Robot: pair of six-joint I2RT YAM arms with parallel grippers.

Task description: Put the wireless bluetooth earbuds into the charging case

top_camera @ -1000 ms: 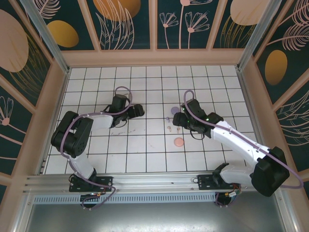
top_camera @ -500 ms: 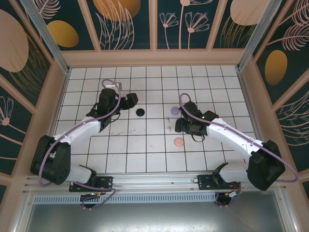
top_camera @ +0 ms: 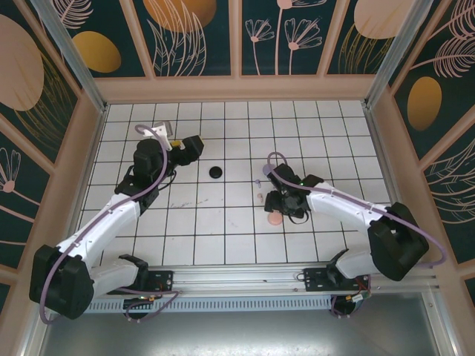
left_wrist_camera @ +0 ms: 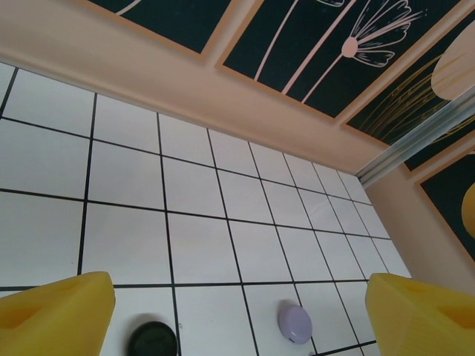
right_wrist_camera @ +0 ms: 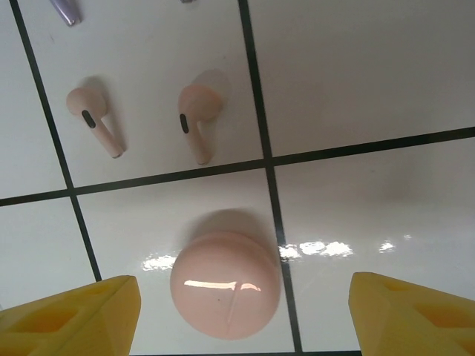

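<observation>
The pink case [right_wrist_camera: 225,285] is smooth, glossy plastic, and the pinkish earbuds [right_wrist_camera: 199,111] have a duller sheen. The white tiled floor [right_wrist_camera: 356,111] shines. The yellow fingers [right_wrist_camera: 74,319] look like matt plastic.

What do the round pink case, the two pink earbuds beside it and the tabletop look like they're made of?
The pink case: probably smooth moulded plastic, semi-gloss; it carries a small bright highlight and a thin seam. The pink earbuds: likely the same plastic, duller-looking, each with a dark slot. The tabletop: glossy white with black grid lines, mirroring lights; tile or laminate, can't tell.
</observation>
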